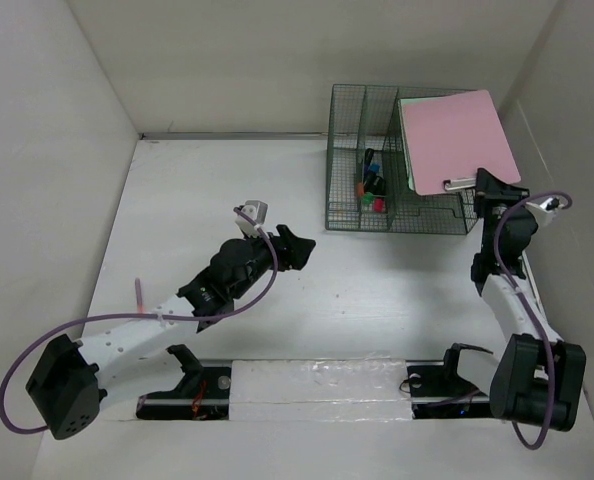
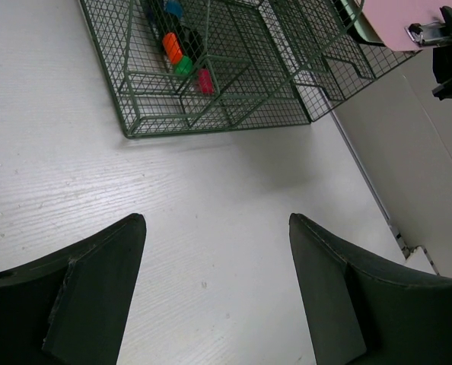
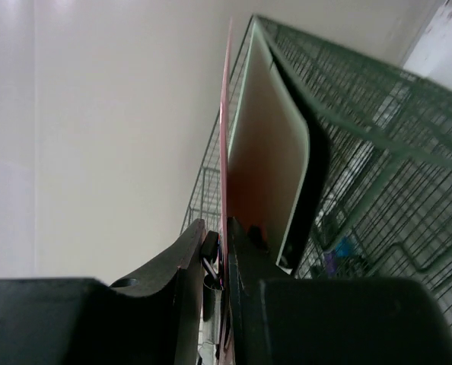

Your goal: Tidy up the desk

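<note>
Quick look at where we are: our right gripper [image 1: 487, 186] is pinched nearly shut on the clip end of the pink clipboard [image 1: 455, 135]. The right wrist view shows the board edge-on between the two fingers, so it's a proper grip and not just a touch. Our left gripper [image 2: 216, 228] stands wide open with nothing in it, hanging over bare desk [image 1: 377, 300].

The desk is the big white top spreading under both arms. The green wire rack [image 1: 345, 150] sits on it up at about 1 o'clock in the overhead view, against the back wall.

The bit that matters is that the clipboard's long axis runs away from the right gripper toward roughly 11 to 12 o'clock, clip end nearest us. It's held nearly flat over the rack's right-hand compartment. We can't tell whether its far edge is touching the top wires or clear of them.

The markers [image 1: 372, 185] are in a compartment further left, apart from the board.

The right arm is right at the rack. The left arm is well apart from it, with the rack off at about 2 o'clock, so we reckon the next bit is the right arm's job.
</note>
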Controlling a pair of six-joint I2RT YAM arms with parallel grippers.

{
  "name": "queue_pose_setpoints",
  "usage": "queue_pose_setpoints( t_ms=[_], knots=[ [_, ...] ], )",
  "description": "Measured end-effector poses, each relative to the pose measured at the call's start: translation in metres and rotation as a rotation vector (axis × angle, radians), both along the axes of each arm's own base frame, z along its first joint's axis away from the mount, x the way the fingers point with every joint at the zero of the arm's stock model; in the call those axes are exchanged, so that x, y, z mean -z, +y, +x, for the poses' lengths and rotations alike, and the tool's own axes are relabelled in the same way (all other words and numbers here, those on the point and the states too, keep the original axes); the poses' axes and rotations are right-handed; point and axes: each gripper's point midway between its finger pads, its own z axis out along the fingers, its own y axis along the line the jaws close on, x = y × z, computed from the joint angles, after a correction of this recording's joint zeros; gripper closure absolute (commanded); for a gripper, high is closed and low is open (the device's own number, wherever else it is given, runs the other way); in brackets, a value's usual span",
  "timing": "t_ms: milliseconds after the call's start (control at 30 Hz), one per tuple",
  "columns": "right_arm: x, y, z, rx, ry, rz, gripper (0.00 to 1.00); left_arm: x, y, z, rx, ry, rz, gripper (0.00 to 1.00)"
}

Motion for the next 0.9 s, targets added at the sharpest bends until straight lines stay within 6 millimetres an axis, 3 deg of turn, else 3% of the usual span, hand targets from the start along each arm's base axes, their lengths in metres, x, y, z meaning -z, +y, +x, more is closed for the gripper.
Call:
queue_pose_setpoints(
  t_ms=[67, 167, 267, 300, 367, 433, 633, 900],
  knots=[
    [0.0, 0.008, 0.005, -0.017, 0.01, -0.004, 0.89, 0.001, 0.0, 0.0, 0.001, 0.002, 0.002, 0.28],
    [-0.003, 0.016, 0.009, -0.016, 0.024, -0.014, 0.74, 0.0, -0.001, 0.0, 0.0, 0.001, 0.0, 0.28],
    [-0.009, 0.021, 0.013, -0.012, 0.032, -0.026, 0.46, 0.0, -0.001, 0.0, 0.0, 0.0, -0.001, 0.28],
    [-0.013, 0.023, 0.016, -0.012, 0.035, -0.035, 0.32, 0.0, 0.0, 0.001, -0.001, 0.0, -0.001, 0.28],
    [-0.02, 0.024, 0.022, -0.012, 0.049, -0.058, 0.21, 0.0, 0.0, 0.001, -0.001, 0.0, -0.001, 0.28],
    [-0.028, 0.024, 0.029, -0.009, 0.065, -0.076, 0.02, 0.0, 0.0, 0.001, -0.001, 0.0, -0.001, 0.26],
    [-0.031, 0.022, 0.032, 0.002, 0.11, -0.105, 0.0, 0.0, -0.001, 0.0, 0.001, 0.001, -0.001, 0.21],
    [-0.023, 0.007, 0.006, 0.094, 0.207, -0.157, 0.0, 0.0, -0.002, 0.0, 0.007, 0.002, 0.0, 0.15]
  ],
)
